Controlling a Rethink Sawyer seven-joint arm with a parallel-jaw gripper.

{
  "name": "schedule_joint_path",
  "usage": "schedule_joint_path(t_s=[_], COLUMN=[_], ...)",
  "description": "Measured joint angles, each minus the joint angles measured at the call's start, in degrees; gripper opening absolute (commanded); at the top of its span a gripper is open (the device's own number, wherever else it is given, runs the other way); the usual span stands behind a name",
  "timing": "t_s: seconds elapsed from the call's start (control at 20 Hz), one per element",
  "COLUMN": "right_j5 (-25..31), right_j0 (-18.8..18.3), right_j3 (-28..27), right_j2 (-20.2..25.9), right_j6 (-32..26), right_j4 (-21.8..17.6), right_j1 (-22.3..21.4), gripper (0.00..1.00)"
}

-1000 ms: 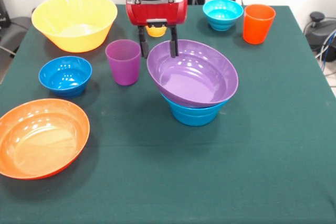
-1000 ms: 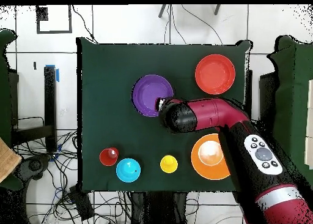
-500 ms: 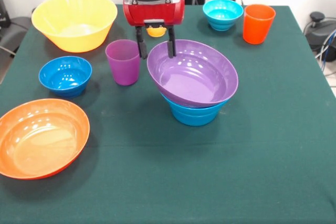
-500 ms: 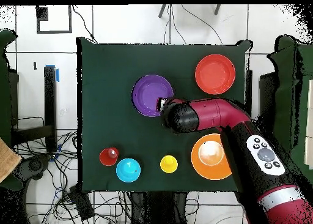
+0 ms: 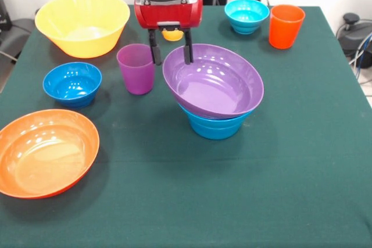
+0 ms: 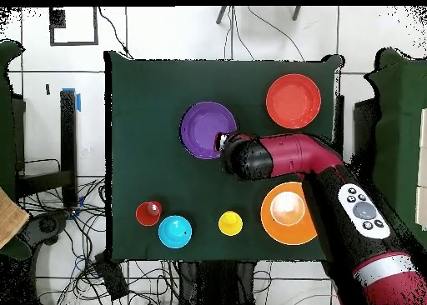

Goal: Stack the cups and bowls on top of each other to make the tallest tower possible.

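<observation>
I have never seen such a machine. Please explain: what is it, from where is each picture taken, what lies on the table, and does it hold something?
It is a robot arm whose gripper has two open fingers and holds nothing. One camera faces the robot across the green table; the other looks straight down. A purple bowl sits tilted on a blue bowl. Around them stand a purple cup, an orange cup, a cyan bowl, a yellow bowl, a second blue bowl and an orange bowl.
</observation>
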Motion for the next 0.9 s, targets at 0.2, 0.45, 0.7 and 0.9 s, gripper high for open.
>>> schedule_joint_path(t_s=[0.2,0.45,0.7,0.9], right_j5=[0.0,0.31,1.85,3.35], right_j0=[-0.09,-0.58,-1.63,-2.21], right_j3=[-0.61,-1.13,-1.54,-1.52], right_j2=[0.06,0.45,0.99,1.28], right_j6=[0.0,0.0,0.0,0.0], right_j4=[-0.04,-0.02,-0.02,-0.04], right_j1=[0.94,1.27,1.26,1.13], gripper=[1.0,1.0,1.0,1.0])
